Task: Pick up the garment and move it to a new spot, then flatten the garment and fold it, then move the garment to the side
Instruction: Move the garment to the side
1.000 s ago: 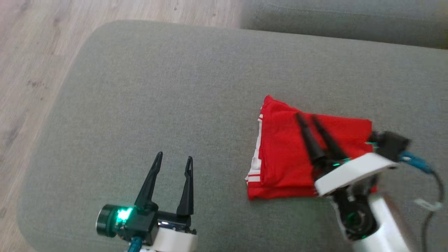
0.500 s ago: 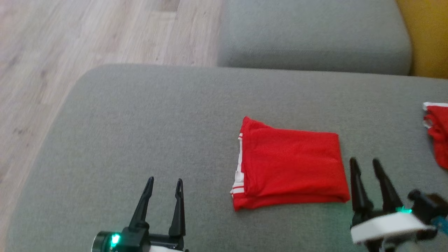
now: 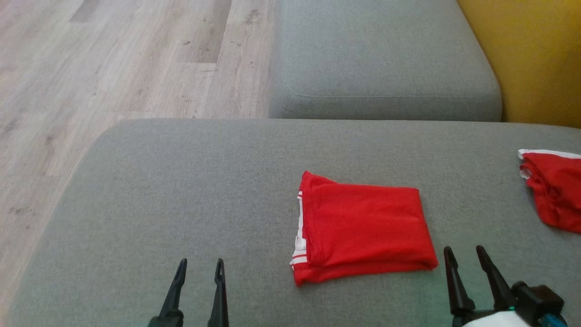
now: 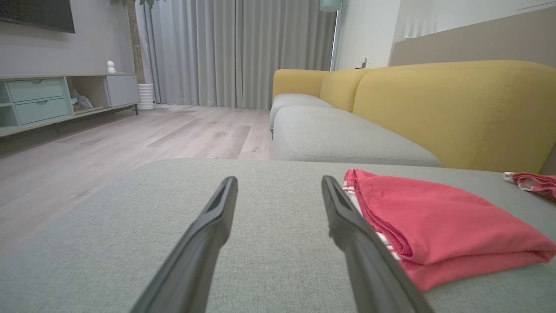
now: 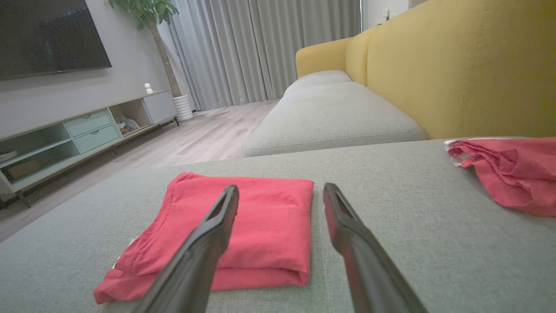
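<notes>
Flanking the folded red garment (image 3: 363,229) on the grey sofa cushion (image 3: 204,181), the left gripper (image 3: 201,262) and right gripper (image 3: 463,249) stand with jaws spread, gripping nothing.

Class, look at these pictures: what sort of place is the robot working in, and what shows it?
Most likely a home living room: a yellow-backed sofa with grey cushions, a wall-mounted television above a low cabinet, and floor-length curtains.
</notes>
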